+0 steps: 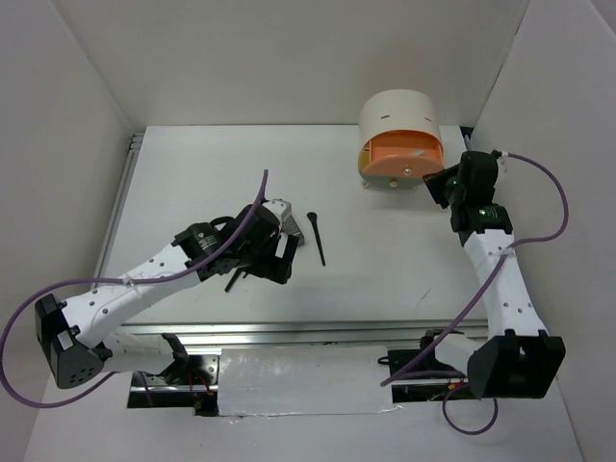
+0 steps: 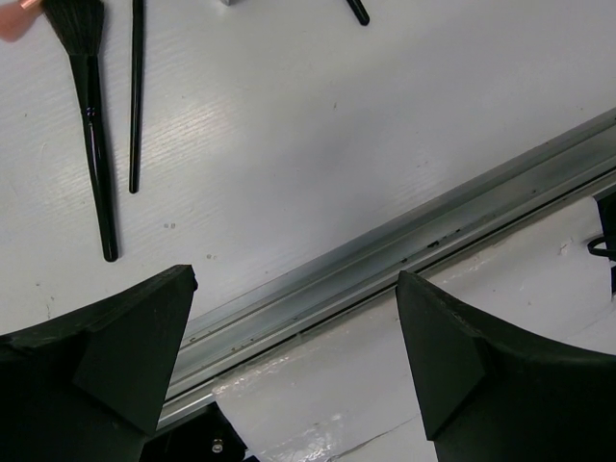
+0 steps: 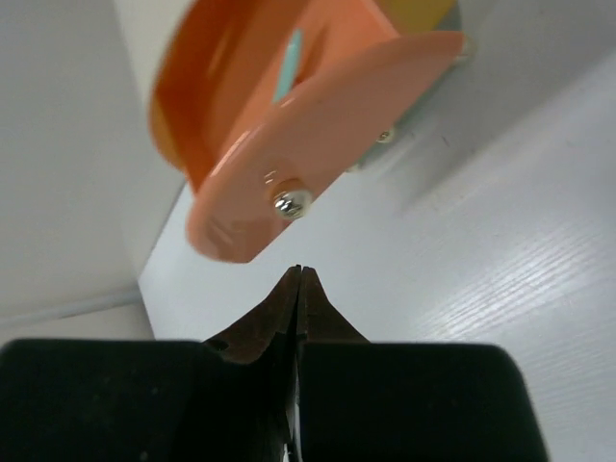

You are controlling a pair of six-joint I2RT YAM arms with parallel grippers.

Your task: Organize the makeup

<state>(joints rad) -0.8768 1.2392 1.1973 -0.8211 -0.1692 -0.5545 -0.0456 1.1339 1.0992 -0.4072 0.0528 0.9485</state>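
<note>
On the table lies a black brush (image 1: 316, 236), just right of my left gripper (image 1: 260, 252). The left wrist view shows a fluffy-headed black brush (image 2: 93, 144), a thin black stick (image 2: 136, 96) beside it, another black tip (image 2: 357, 10) and a coral-pink end (image 2: 13, 19). My left gripper (image 2: 298, 322) hangs open over the table, holding nothing. The cream box (image 1: 397, 111) has its orange drawer (image 3: 289, 144) pulled out, with a mint-green stick (image 3: 286, 67) inside. My right gripper (image 3: 299, 272) is shut and empty, its tips just short of the drawer's silver knob (image 3: 292, 202).
A metal rail (image 2: 385, 260) runs along the table's near edge, with taped sheeting (image 1: 298, 375) beyond it. White walls enclose the table on three sides. The box stands at the back right, close to the right wall (image 1: 568, 115).
</note>
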